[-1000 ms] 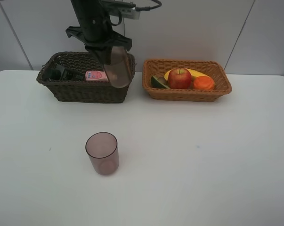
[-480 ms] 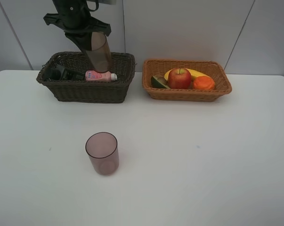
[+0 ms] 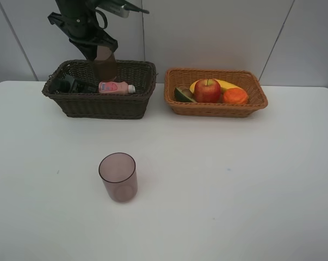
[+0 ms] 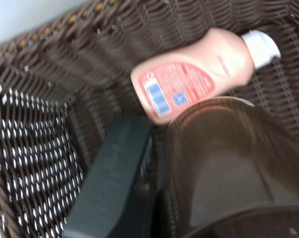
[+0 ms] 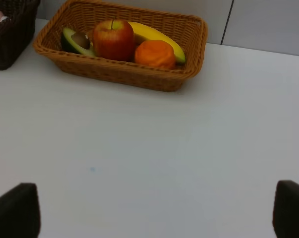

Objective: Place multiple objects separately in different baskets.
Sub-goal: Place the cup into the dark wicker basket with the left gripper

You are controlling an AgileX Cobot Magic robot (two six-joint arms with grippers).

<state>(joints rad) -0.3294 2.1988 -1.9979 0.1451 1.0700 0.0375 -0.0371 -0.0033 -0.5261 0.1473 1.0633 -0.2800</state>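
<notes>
Standing upright nearest the camera on the white bench (image 3: 234,190), one translucent brownish-pink cup (image 3: 118,176) is seen, well apart from both baskets and not yet sorted. The right tool (image 5: 149,208) is seen only in its wrist view, with jaws spread wide and nothing between them, well above bare bench.

Farther back, the tan basket (image 3: 215,109) is noted as shallow, of light woven wicker; in it lie an apple (image 3: 207,90), a banana (image 3: 224,84), an orange (image 3: 235,96) and an avocado half (image 3: 183,94). All four are smooth and rounded.

At the back left, the dark basket (image 3: 98,103) is deeper, of coarse dark weave. A pink bottle (image 4: 196,82) with a white cap is lying on its side inside, beside a black, boxy object. The left tool (image 3: 101,51) is clamped on the second cup (image 4: 223,163), which is held over the dark basket's interior, just beside the pink bottle.

Step in hand, as judged: the cup is to be set down in the dark basket. It should be lowered to a bare patch of the woven floor, clear of both objects, before release. The wall is thin, smooth plastic, so a drop from height would likely tip it. The weave is uneven, so a level seat should be checked.
</notes>
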